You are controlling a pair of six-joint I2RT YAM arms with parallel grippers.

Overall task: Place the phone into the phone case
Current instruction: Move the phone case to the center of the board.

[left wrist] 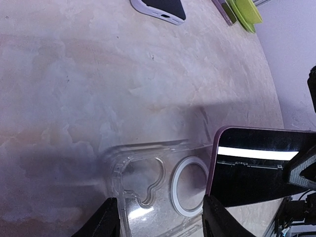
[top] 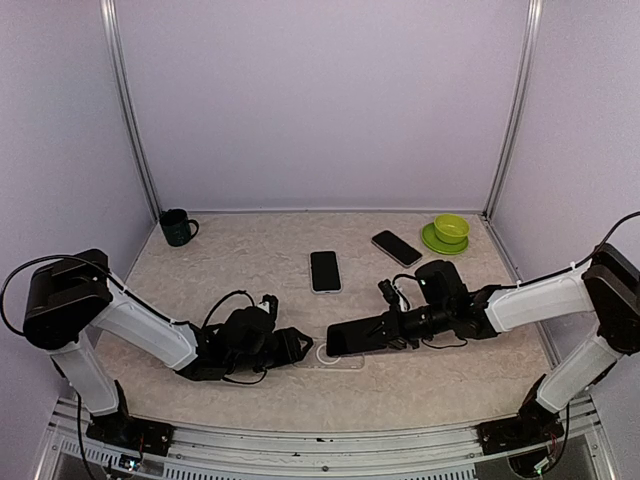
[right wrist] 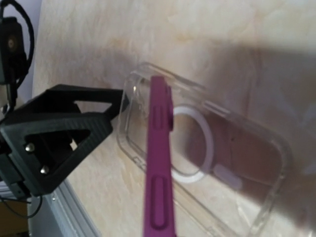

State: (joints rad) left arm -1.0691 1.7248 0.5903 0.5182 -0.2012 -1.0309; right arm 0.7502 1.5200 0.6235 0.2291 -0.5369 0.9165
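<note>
Phone (top: 352, 338): purple-edged with a black screen, clenched at its right end by the right gripper (top: 388, 328). Its long axis runs left-right, and its left end hangs tilted over the right part of the clear case (top: 338, 357). The right wrist view shows the phone edge-on, with side buttons on the purple rim. The left wrist view shows its corner over the case, the screen reflecting a bright strip. Can't tell whether phone and case touch.

Case: lies flat, open side up, at middle near, close to the near edge of the table (top: 200, 270). Inside it are a white ring (left wrist: 190, 185) and a camera cutout (left wrist: 143, 183).

Left gripper (top: 296, 345) is at the case's left end. Its fingers (left wrist: 106, 221) are part open and aren't grasping the case.

Any branding on the phones or case is too small or blurred to read.

Farther out:
- A white-cased phone (top: 325, 271) lies screen up at middle far, with bare tabletop between it and the case.
- A dark phone (top: 397, 247) lies angled to the right of that one.
- A green bowl (top: 452, 227) sits on a green saucer (top: 430, 241) at the far right corner, just beside the dark phone.
- A dark mug (top: 178, 227) stands at the far left corner, well apart from everything.

Table has a marble pattern and is walled on the left, far and right. There is open surface left of centre and along the far side. Both arms lie low along the near strip.
</note>
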